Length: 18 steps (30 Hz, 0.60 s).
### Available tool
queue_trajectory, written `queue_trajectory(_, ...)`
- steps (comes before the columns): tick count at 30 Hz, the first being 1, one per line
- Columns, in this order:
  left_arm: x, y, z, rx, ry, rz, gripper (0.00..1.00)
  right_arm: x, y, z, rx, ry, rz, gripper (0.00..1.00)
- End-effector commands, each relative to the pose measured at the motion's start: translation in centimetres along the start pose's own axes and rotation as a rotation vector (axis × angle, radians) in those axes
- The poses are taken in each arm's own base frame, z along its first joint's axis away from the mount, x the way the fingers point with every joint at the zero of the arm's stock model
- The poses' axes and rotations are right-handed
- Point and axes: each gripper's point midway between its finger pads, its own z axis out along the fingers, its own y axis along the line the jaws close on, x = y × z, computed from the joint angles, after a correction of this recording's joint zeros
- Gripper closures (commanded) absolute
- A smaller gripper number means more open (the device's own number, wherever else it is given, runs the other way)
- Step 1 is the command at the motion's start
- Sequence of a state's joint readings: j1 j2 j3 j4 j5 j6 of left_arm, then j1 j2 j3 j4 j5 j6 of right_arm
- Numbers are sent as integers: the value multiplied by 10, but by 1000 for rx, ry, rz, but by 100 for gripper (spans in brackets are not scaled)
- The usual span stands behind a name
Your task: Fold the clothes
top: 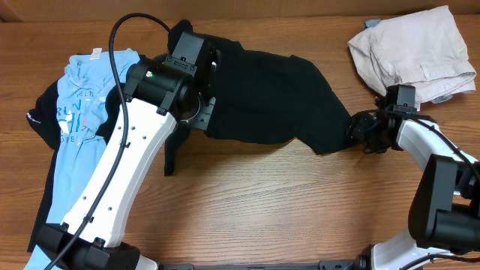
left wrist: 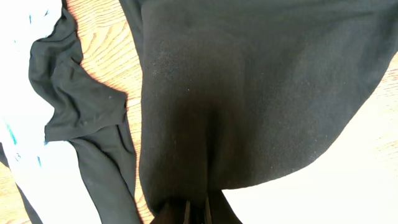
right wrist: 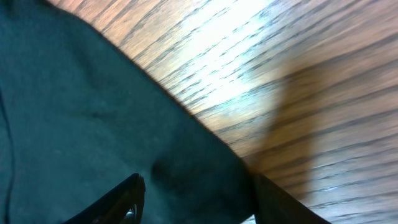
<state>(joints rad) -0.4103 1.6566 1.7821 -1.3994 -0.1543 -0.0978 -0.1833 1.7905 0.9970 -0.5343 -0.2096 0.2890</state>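
ITEM: black shirt is lying mid-tabletop, long axis running ten to four o'clock | LEFT: left gripper jaws are pinching its ten o'clock end | RIGHT: right gripper jaws are standing apart, straddling the four o'clock edge; judged nearer arm there.

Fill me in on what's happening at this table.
Two robot arms are working on a black shirt spread across the wooden table. The left gripper is shut on a bunched part of it. The right gripper sits at the opposite end, its fingers apart on either side of the shirt's edge. A light blue tee lies at the left, a beige garment at the top right.
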Motion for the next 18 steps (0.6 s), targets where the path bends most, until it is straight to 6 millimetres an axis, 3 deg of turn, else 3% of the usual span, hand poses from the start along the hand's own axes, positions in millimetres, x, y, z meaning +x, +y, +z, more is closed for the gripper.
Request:
queue_trajectory(1,-8,5,-9,-8,-40,-32,96,16,12,7,-47,47,-22,69)
queue_trajectory(3,-10,4,-9,-6,-50,-37,96,15,14,7,-50,45,-26,96)
queue_trajectory(6,-16,5,-10,-7,-74,-68,96,9,17,-1,-59,32,-25,96)
queue_trajectory(9,-25,12,-19,-7,-114,-107,96,-10,25,-31,-76,-12,-18,96)
queue_trajectory(11,-34,19,-32,-7,-155,-129,96,-27,31,-64,-87,-62,-12,96)
queue_trajectory(14,-48,36,-61,-14,-237,-173,96,-56,41,-133,-109,-174,-18,96)
queue_trajectory(17,-57,53,-92,-24,-318,-206,96,-75,49,-215,-128,-299,-17,96)
queue_trajectory(18,-60,67,-113,-36,-368,-227,96,-82,51,-265,-133,-379,-19,96)
